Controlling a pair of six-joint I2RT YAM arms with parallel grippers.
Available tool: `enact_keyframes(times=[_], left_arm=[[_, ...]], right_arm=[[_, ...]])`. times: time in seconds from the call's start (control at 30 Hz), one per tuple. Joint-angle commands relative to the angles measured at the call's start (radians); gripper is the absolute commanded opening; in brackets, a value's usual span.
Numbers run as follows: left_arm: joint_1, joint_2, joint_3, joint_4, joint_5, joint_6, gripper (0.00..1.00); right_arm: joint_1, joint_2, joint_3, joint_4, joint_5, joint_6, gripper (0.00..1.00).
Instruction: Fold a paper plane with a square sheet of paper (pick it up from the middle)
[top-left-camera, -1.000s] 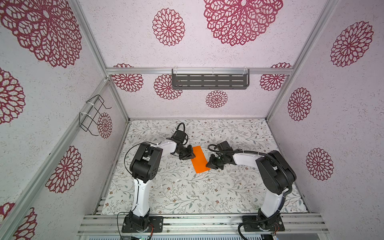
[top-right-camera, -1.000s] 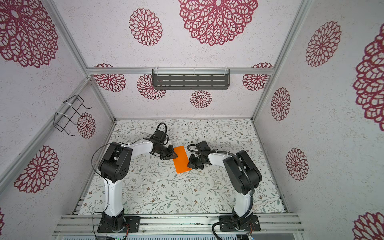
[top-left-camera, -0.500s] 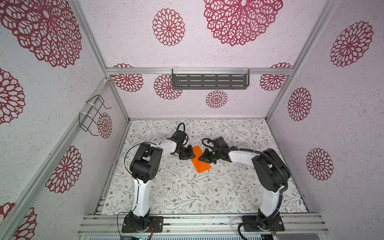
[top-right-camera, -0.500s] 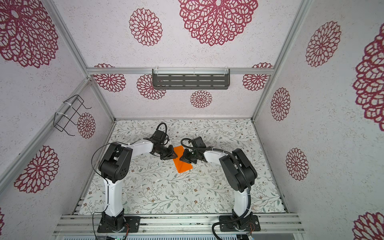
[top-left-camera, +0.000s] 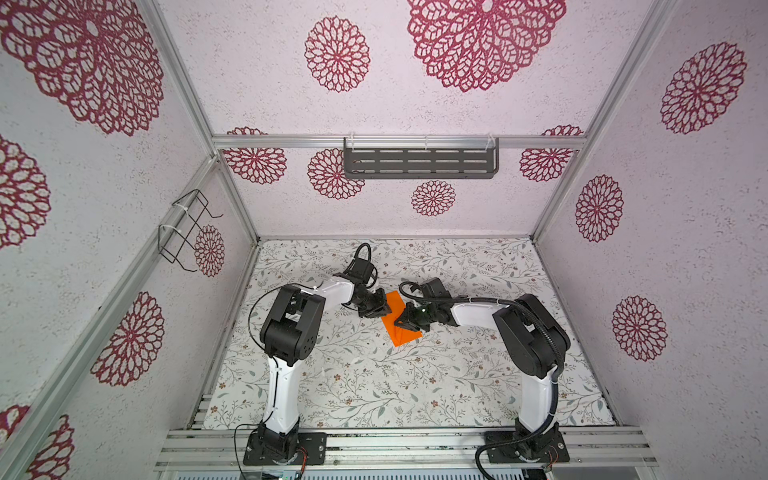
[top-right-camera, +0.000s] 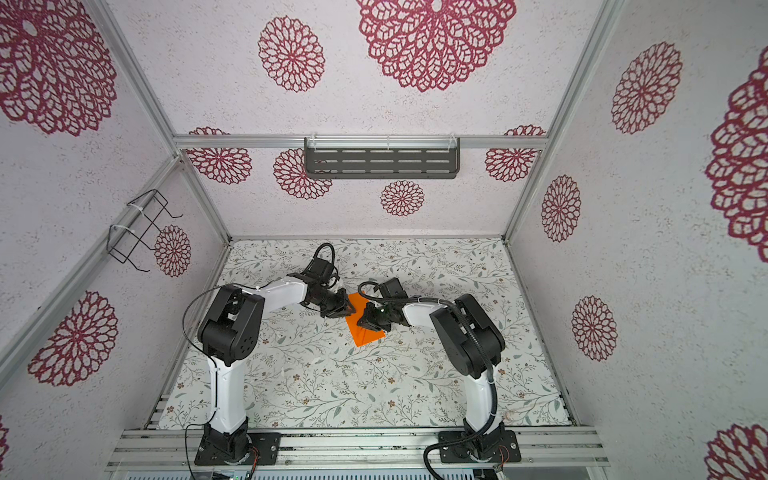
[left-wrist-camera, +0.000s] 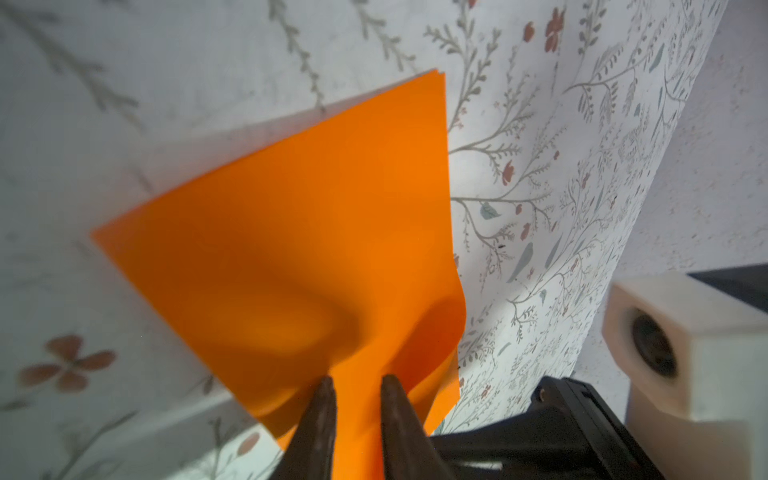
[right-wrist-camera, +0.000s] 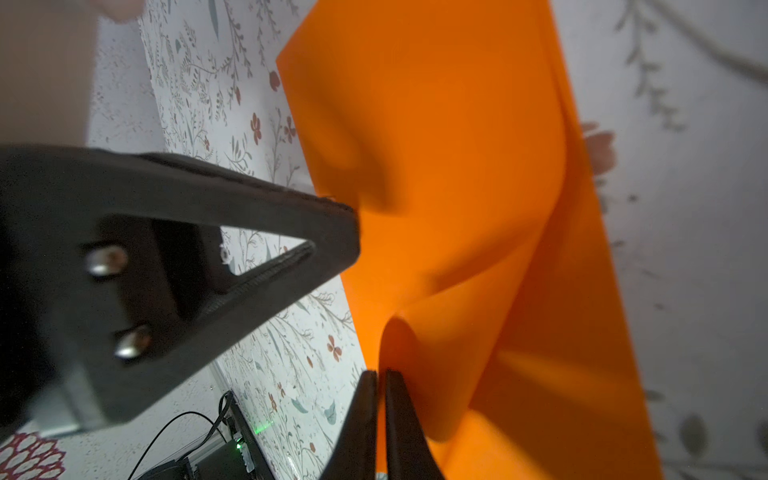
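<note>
Two bases: the left arm base (top-left-camera: 282, 446) and the right arm base (top-left-camera: 528, 449) are bolted to the aluminium rail (top-left-camera: 415, 451) along the near edge.
Table: a floral-print mat (top-left-camera: 374, 386) covers it from the rail to the far wall.
Arms: both white arms rise from their bases and bend inward, meeting over the middle of the mat.
Sheet of paper: the bright orange sheet of paper (top-left-camera: 405, 337) (top-right-camera: 368, 338) is in the middle of the mat, between the two grippers. In both top views it is a narrow oblong, with its near end a little right of its far end. In the left wrist view (left-wrist-camera: 311, 228) two layers show along one edge. The upper layer bulges and wrinkles instead of lying flat (right-wrist-camera: 457, 145).
Right gripper: the right gripper (top-left-camera: 402, 325) (top-right-camera: 362, 326) reaches in from the right over the sheet's nearer half. In the right wrist view (right-wrist-camera: 380, 374) its jaws are pressed together on a curled-up lip of the paper.
Left gripper: the left gripper (top-left-camera: 388, 309) (top-right-camera: 351, 309) is at the sheet's far left part, close to the right gripper. In the left wrist view (left-wrist-camera: 357, 380) its jaws stand a little apart, with the paper's edge running into the gap and not clamped. One of its fingers (right-wrist-camera: 249, 232) ends against the sheet.
Wire basket: a black wire basket (top-left-camera: 187, 232) hangs on the left wall.
Shelf: a grey slotted shelf (top-left-camera: 419, 160) hangs on the far wall under an aluminium bar.
Walls: pale, with dark red flower medallions.
</note>
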Motion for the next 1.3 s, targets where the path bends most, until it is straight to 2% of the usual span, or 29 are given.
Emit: enact_keyframes(times=[0.0, 0.27, 0.6, 1.27], left_arm=[[0.017, -0.046, 0.027, -0.017, -0.013, 0.033, 0.31], [0.028, 0.004, 0.025, -0.049, -0.059, 0.046, 0.25], [0.026, 0.028, 0.008, -0.051, -0.063, 0.041, 0.18], [0.025, 0.037, -0.001, -0.057, -0.067, 0.034, 0.16]], right_arm=[[0.006, 0.009, 0.026, -0.011, 0.017, -0.027, 0.11], [0.007, 0.014, 0.022, 0.006, 0.009, -0.035, 0.11], [0.007, 0.028, 0.013, 0.089, -0.041, 0.000, 0.11], [0.007, 0.067, 0.015, 0.171, -0.049, 0.054, 0.11]])
